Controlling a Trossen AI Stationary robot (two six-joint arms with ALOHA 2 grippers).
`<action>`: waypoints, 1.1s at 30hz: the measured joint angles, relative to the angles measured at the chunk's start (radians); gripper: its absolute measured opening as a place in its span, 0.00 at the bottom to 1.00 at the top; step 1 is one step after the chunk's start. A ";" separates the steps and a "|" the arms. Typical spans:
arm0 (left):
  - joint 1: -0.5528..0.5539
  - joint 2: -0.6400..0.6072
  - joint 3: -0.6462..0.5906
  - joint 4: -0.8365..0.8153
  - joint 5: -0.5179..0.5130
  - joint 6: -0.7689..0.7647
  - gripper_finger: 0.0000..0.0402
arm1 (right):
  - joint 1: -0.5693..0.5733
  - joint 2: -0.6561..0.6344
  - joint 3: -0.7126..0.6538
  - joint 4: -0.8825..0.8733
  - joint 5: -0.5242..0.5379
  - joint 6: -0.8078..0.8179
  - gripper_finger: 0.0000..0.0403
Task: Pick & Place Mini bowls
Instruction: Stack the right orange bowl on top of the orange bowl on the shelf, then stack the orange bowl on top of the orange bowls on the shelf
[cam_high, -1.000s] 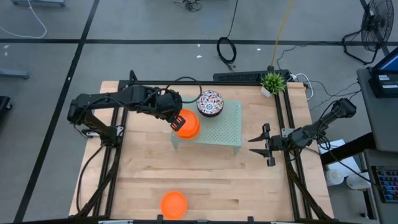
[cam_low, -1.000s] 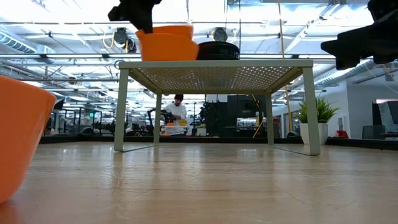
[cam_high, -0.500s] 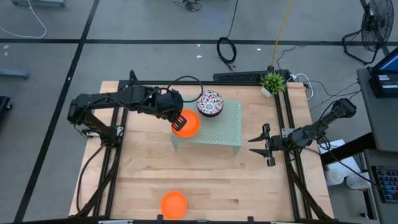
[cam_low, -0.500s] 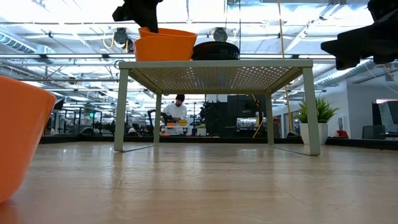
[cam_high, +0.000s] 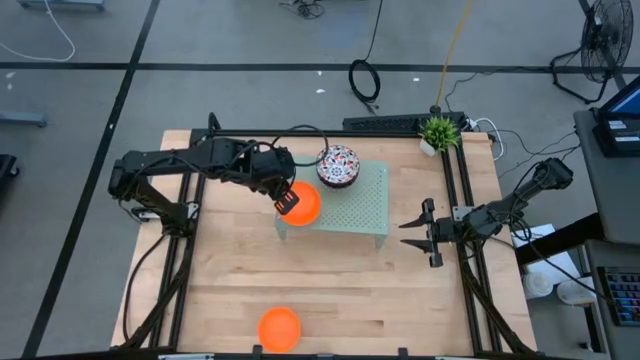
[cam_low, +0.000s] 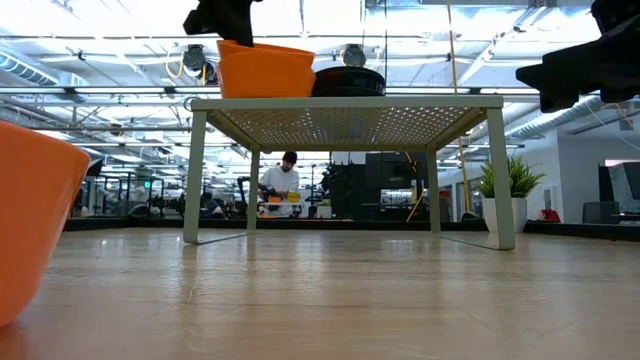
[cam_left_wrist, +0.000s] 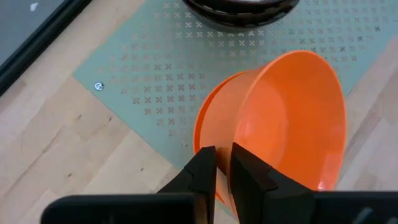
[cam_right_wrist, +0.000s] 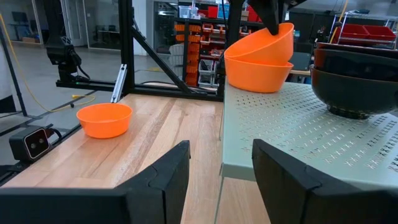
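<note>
At centre-left of the overhead frame, my left gripper (cam_high: 287, 203) pinches the rim of an orange bowl (cam_high: 304, 203), tilted into a second orange bowl (cam_right_wrist: 258, 73) at the near-left corner of the pale green rack (cam_high: 365, 205). Just to the right on the rack top, touching neither, stands a stack of floral bowls (cam_high: 338, 166). Lower centre, a third orange bowl (cam_high: 279, 328) rests alone on the wooden table (cam_high: 400, 290), well apart from the rack. At right, my right gripper (cam_high: 417, 232) hovers beside the rack with its fingers spread and nothing between them.
</note>
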 joint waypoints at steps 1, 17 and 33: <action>-0.001 0.000 0.000 0.000 -0.001 0.005 0.11 | 0.000 0.000 0.000 0.000 0.000 0.000 0.40; 0.011 0.000 0.015 -0.002 -0.009 0.017 0.52 | 0.000 0.000 0.000 0.000 0.000 0.000 0.40; -0.073 -0.060 0.131 0.065 0.001 0.105 0.63 | 0.000 0.000 0.000 0.000 0.000 0.000 0.40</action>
